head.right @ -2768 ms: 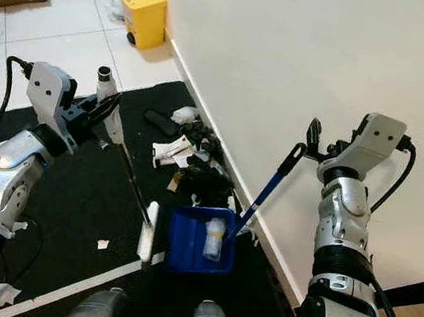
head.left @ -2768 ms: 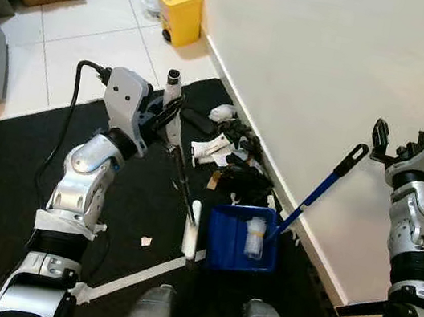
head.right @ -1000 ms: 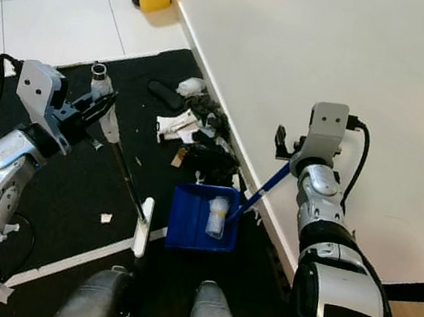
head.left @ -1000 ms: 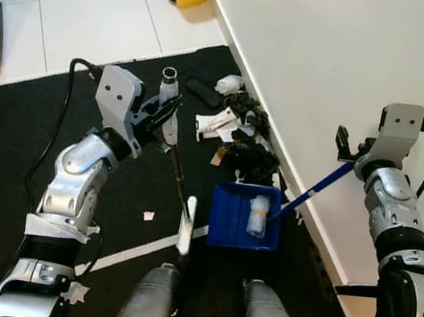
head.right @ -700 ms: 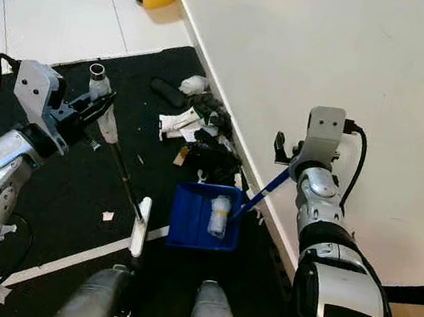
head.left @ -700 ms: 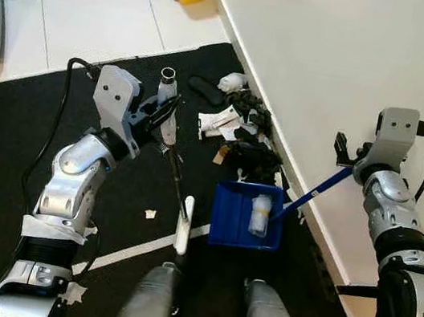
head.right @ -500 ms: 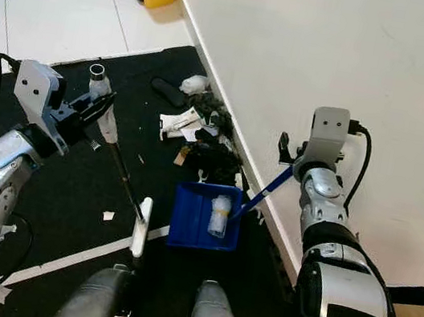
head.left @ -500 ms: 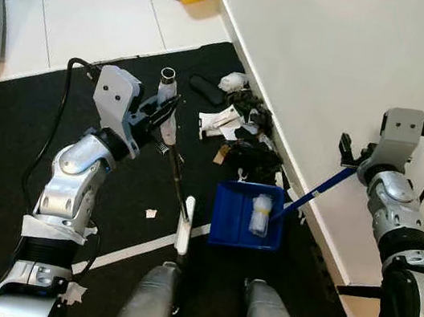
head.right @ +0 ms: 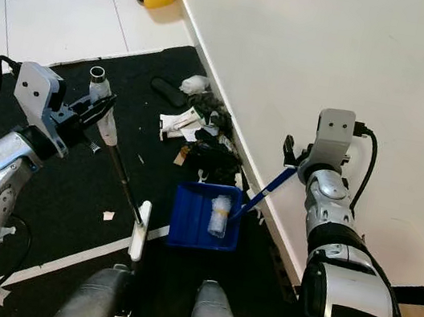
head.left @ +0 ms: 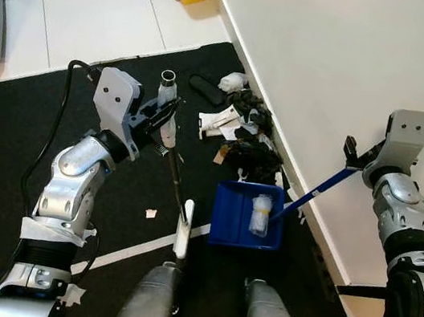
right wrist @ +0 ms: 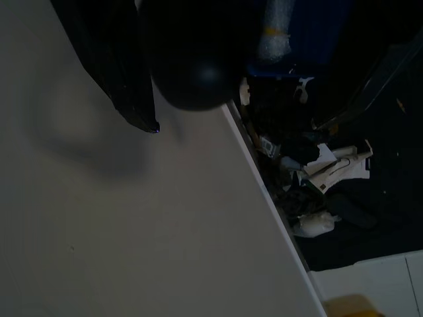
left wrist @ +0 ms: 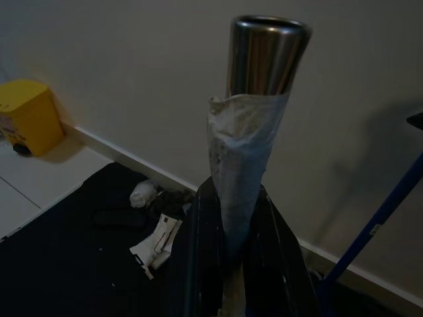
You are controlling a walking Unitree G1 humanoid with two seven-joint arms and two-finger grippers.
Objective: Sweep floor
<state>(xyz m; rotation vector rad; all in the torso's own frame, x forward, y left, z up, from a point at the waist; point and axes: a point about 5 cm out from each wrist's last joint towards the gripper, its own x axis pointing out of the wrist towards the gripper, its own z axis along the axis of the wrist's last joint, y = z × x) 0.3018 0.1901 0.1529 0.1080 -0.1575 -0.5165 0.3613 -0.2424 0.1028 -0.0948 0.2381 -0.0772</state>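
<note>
Your robot's two arms are built of brushed silver shells joined by black rings at each joint. A boxy pale-grey wrist housing with small dark screw holes sits just behind the left gripper point(head.left: 158, 114), and a thick black cable loops out from that housing's rear. Pale tape wraps the left arm further back from that housing. Behind the right gripper point(head.right: 289, 152) you see the same grey box, with a black cable plugged into its side. Both grippers have long black fingers. Two rounded silver legs show below.

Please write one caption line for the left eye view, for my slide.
Left hand holds the broom; right hand is open around the blue dustpan's handle, near litter along the wall.
</note>
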